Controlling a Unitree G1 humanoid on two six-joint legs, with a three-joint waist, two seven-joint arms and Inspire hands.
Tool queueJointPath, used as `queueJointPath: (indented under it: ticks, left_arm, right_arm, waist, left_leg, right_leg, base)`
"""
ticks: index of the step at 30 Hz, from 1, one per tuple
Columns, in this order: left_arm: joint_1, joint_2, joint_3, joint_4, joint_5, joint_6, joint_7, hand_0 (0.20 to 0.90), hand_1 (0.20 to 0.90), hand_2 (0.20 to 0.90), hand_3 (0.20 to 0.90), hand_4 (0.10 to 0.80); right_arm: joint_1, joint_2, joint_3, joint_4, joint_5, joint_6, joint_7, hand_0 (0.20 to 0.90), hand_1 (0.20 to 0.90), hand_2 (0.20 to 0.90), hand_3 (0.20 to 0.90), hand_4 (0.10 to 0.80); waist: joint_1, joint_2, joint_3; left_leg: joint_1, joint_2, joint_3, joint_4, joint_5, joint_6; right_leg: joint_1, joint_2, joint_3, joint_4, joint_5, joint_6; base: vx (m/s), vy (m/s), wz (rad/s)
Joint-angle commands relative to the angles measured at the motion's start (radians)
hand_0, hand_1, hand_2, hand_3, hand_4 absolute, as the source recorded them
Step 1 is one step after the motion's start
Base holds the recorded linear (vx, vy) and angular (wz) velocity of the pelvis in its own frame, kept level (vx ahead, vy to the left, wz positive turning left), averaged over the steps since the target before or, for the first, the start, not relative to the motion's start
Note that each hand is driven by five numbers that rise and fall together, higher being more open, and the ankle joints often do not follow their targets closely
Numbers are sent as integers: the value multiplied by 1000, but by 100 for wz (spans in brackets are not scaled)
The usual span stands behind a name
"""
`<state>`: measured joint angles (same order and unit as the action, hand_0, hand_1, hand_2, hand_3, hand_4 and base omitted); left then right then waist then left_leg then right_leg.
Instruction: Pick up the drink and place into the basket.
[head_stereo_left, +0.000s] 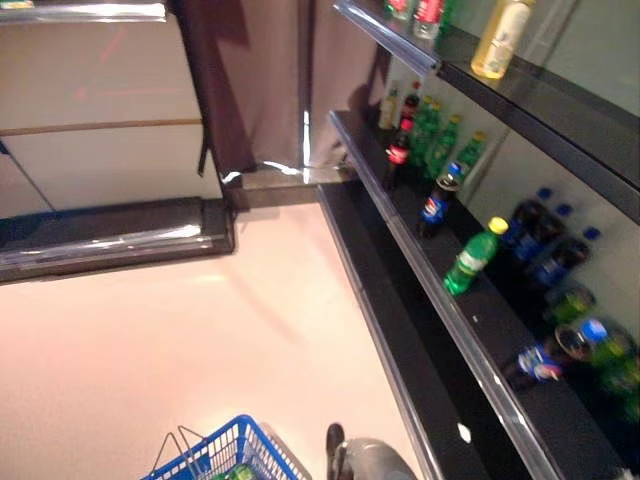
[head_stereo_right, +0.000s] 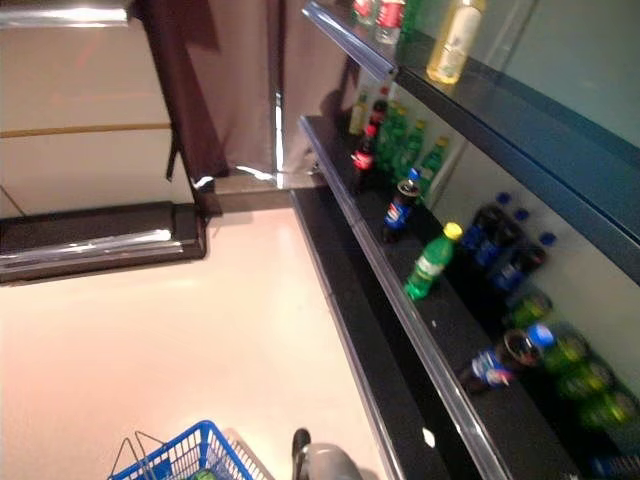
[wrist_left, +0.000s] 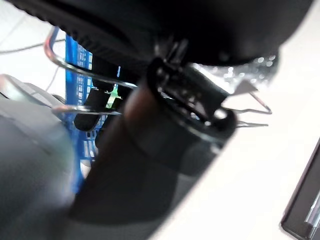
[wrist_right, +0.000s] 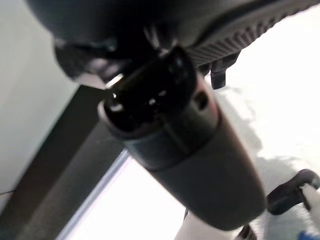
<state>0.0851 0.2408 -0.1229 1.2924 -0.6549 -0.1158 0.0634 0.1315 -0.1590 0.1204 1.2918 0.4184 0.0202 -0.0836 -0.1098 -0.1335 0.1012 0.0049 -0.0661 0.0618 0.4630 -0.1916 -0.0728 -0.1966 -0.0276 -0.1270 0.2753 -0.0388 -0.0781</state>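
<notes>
You are looking down from the robot's head at a pale shop floor, with dark shelving running along the right side. On the lower shelf (head_stereo_left: 470, 330) stand many drinks: a green bottle with a yellow cap (head_stereo_left: 474, 256) near the shelf's front edge, a dark cola bottle with a blue label (head_stereo_left: 436, 205) further along that edge, a dark bottle with a red label (head_stereo_left: 399, 150) beyond it, and a cluster of green bottles (head_stereo_left: 440, 140) toward the shelf's far end. More blue-capped bottles (head_stereo_left: 545, 240) sit against the back wall, and one bottle stands upright at the near end. The blue basket (head_stereo_left: 225, 455) sits at the bottom edge of the view, on the floor side of the shelf, and something green (head_stereo_left: 240, 472) shows inside it, too small to identify. In the left wrist view the left hand (wrist_left: 100, 107) appears to have its dark fingers curled round the basket's wire handle (wrist_left: 75, 67). The right hand (wrist_right: 220, 70) shows only as a dark bulk in its own wrist view; it is open, and no drink is visible in it. Judging from this, a green item may already be in the basket, but the shelf drinks stand untouched and the right hand has not reached them, so the reach, pick and placing appear still to come.
</notes>
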Motion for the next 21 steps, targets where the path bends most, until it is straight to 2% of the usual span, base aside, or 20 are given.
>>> queueJointPath:
  ticks: [1,3,5,6,7,8,9,10,11,12,13,14,15,16,18,19,21]
  left_arm:
    - [-67,-52,-2,-122,15,-134,-41,300,300,300,200,100]
    - [-70,-41,7,-145,-18,-134,-38,300,300,300,200,100]
    - [-67,-39,23,-144,-43,-139,-49,300,300,300,200,100]
    - [-56,-38,49,-128,-49,-152,-71,300,300,300,200,100]
    - [-48,-38,59,-117,-43,-159,-78,300,300,300,200,100]
    - [-32,-47,76,-101,-28,-175,-92,300,300,300,200,100]
    - [-28,-50,78,-100,-24,-178,-93,300,300,300,200,100]
    - [-19,-62,92,-96,-7,-183,-90,300,300,300,200,100]
    - [-19,-62,92,-97,-7,-183,-90,300,300,300,200,100]
    - [-14,-76,100,-93,1,-184,-76,300,300,300,200,100]
    - [-15,-81,105,-94,10,-176,-65,300,300,300,200,100]
    - [-15,-81,105,-94,10,-176,-64,300,300,300,200,100]
    - [-21,-78,109,-102,18,-149,-55,300,300,300,200,100]
    - [-27,-71,109,-104,21,-133,-54,300,300,300,200,100]
    - [-39,-61,109,-100,32,-121,-60,300,300,300,200,100]
    - [-48,-46,93,-101,48,-122,-61,300,300,300,200,100]
    - [-54,-23,78,-103,43,-121,-73,300,300,300,200,100]
  right_arm:
    - [-28,-96,61,-48,-84,-7,-34,900,900,900,900,800]
    - [-48,-107,65,-47,-31,3,-13,900,900,900,900,800]
    - [-69,-108,58,-38,-50,3,-7,900,900,900,900,800]
    - [-88,-104,56,-17,-54,-5,-11,900,900,900,900,800]
    - [-91,-99,57,-9,-42,-6,-13,900,900,900,900,800]
    - [-93,-90,58,-1,-43,-11,-16,900,900,900,900,800]
    - [-93,-89,58,0,-48,-13,-18,900,900,900,900,800]
    - [-92,-90,58,7,-61,-16,-13,900,900,900,900,800]
    - [-92,-89,58,7,-62,-16,-13,900,900,900,900,800]
    - [-89,-88,54,10,-62,-18,-5,900,900,900,900,800]
    - [-87,-86,50,8,-46,-15,-5,900,900,900,900,800]
    - [-87,-86,50,8,-46,-15,-5,900,900,900,900,800]
    - [-90,-80,34,7,-17,-12,-8,900,900,900,900,800]
    - [-87,-79,24,6,-3,-15,-5,900,900,900,900,800]
    - [-80,-74,3,-2,10,-33,-19,900,900,900,900,800]
    - [-67,-67,-10,-11,20,-45,-37,900,900,900,900,800]
    - [-58,-57,-13,-21,11,-49,-51,900,900,900,900,800]
  waist:
    - [20,24,17]
    - [68,27,51]
    - [93,27,64]
    - [101,33,64]
    - [111,42,66]
    - [131,45,66]
    - [134,45,66]
    - [149,48,66]
    - [149,47,68]
    - [158,48,70]
    - [159,52,72]
    - [159,51,72]
    - [154,62,68]
    - [148,66,70]
    - [136,70,72]
    - [123,72,66]
    - [108,79,54]
  left_leg:
    - [-78,-32,39,281,270,4]
    - [-189,21,70,197,245,31]
    - [-196,40,76,88,245,41]
    - [-167,96,86,-93,230,53]
    - [-151,129,53,-231,249,45]
    - [-146,180,-15,-377,294,20]
    - [-146,191,-24,-395,306,14]
    - [-155,232,-67,-455,342,-8]
    - [-150,231,-66,-458,343,-8]
    - [-162,254,-84,-461,350,-20]
    - [-168,256,-85,-435,345,-21]
    - [-167,256,-85,-434,344,-21]
    - [-157,253,-78,-416,327,-25]
    - [-144,245,-74,-401,306,-24]
    - [-144,223,-50,-350,266,-12]
    - [-148,198,-18,-309,232,7]
    - [-106,159,21,-327,209,41]
  right_leg:
    - [124,14,20,-167,90,80]
    - [188,27,55,-178,55,77]
    - [214,30,81,-187,40,81]
    - [231,39,110,-196,23,94]
    - [249,46,132,-198,9,104]
    - [279,43,181,-211,-5,117]
    - [282,42,189,-213,-5,119]
    - [301,34,216,-226,-8,128]
    - [304,32,216,-226,-9,128]
    - [324,10,231,-231,-16,142]
    - [333,-12,231,-228,-22,154]
    - [334,-12,231,-228,-23,154]
    - [331,-53,218,-209,-29,183]
    - [327,-80,209,-185,-38,198]
    - [323,-113,202,-153,-46,213]
    - [322,-140,193,-126,-40,224]
    - [266,-182,163,-36,41,244]
  base:
    - [212,-71,-26]
    - [278,-20,-73]
    - [320,120,-69]
    - [436,286,-52]
    - [643,436,-54]
    - [479,331,-40]
    - [527,343,-48]
    - [265,170,-37]
    - [420,300,-62]
    - [340,292,-59]
    - [338,293,-67]
    - [310,335,-57]
    - [301,333,-45]
    - [407,446,-34]
    - [311,327,-16]
    - [305,317,-10]
    - [288,313,-19]
